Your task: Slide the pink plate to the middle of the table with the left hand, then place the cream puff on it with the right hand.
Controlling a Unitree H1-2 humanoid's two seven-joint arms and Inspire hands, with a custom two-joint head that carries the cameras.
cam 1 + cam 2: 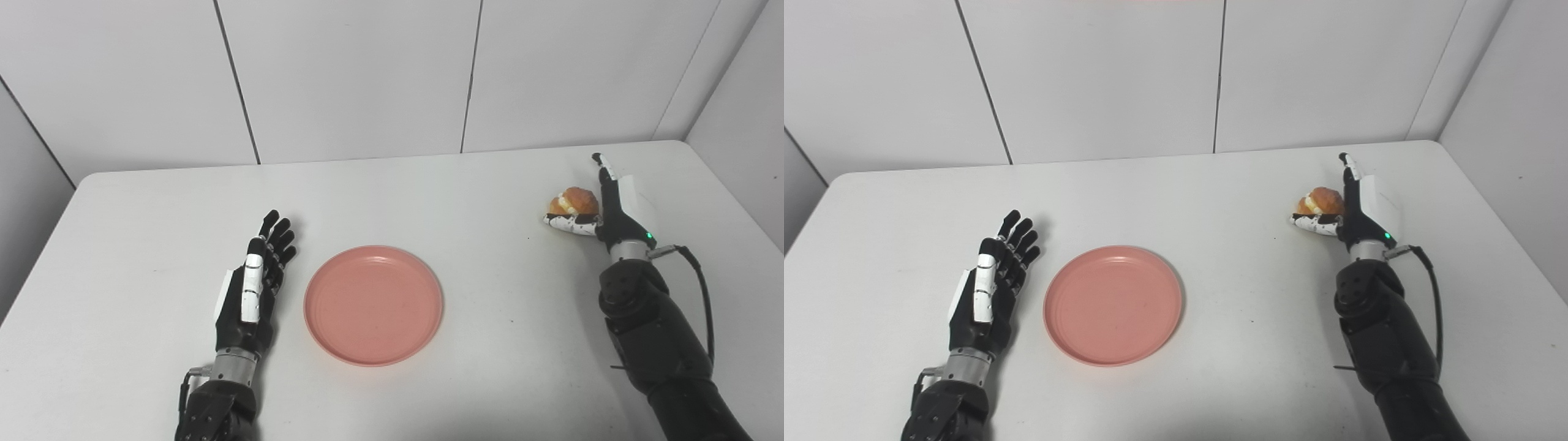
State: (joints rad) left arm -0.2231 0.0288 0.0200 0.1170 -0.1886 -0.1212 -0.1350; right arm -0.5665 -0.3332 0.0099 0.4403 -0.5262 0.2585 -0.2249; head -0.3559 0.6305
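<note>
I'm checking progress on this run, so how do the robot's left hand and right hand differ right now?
The left hand holds nothing, its fingers apart and stretched out; the right hand is open beside the cream puff, its fingers not closed around it. The left hand lies just beside the pink plate without touching it; the right hand is far from the plate, near the table's far right corner. Both are black with white panels.

From my seat: plate lies flat on the table, just right of my left hand, close beside it but not touching. Left hand rests on the table, fingers pointing to the far edge. Cream puff sits far right, directly left of my right hand, against the palm, thumb beneath it. Plate is well apart from the right hand, to its left and nearer me.
</note>
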